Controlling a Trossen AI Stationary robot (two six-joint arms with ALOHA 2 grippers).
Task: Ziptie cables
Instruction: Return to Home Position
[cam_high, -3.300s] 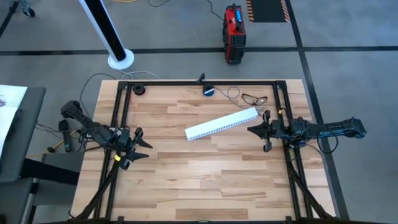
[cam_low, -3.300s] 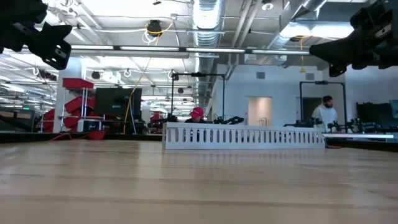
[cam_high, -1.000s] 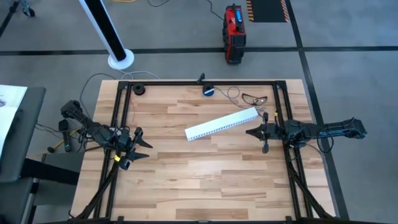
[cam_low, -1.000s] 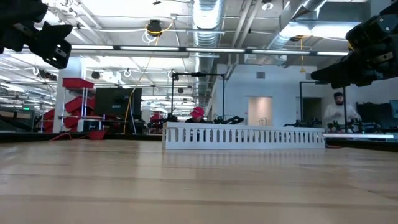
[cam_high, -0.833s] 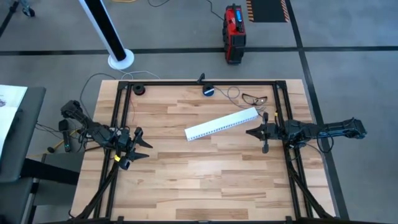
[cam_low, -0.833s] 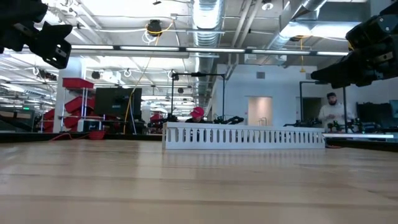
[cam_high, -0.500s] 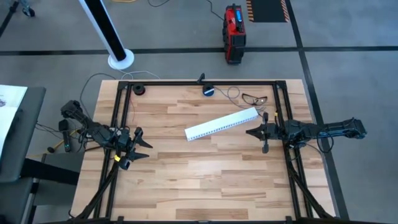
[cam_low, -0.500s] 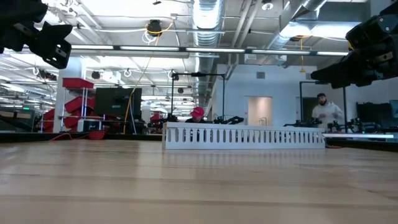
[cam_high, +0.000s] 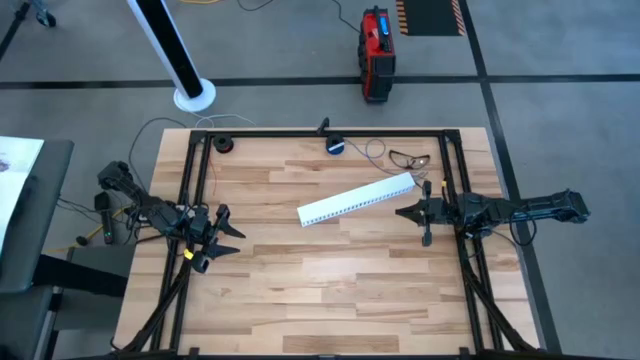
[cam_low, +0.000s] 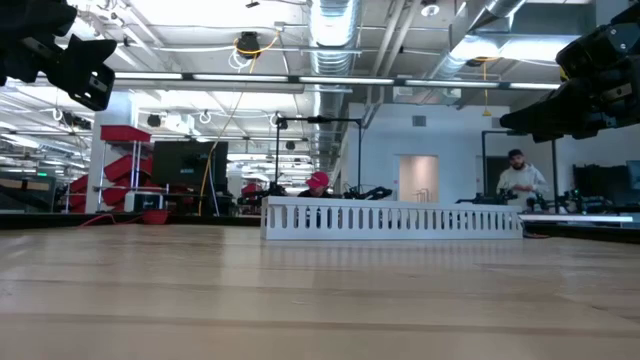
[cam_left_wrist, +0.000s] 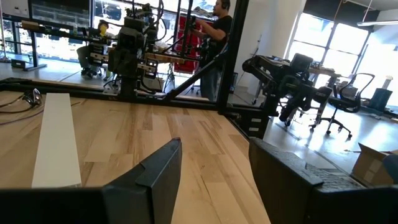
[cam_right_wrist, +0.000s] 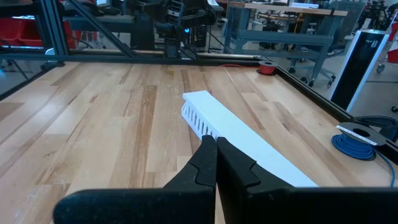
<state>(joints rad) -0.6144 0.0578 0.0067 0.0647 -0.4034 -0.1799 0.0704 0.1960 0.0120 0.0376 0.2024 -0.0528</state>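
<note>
Right pincer (cam_high: 402, 212) sits slightly lower and further inward than 3.3 s ago, at 3 o'clock on surface (cam_high: 320, 290); fingers pressed together, empty. Left pincer (cam_high: 232, 240), 9 o'clock: spread wide, empty. Cables in view; closed white cable duct (cam_high: 357, 198) lies just off centre toward 1 o'clock.

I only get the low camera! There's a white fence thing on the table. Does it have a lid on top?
Observer: Yes. From above, the duct is covered end to end by a flat white lid.
Operator: Is the right claw holding anything?
Observer: No. The right gripper is shut with nothing in it, near one end of the duct and not touching it.
Operator: And the other claw?
Observer: The left gripper is open and empty, over the left side of the table, far from the duct.
</note>
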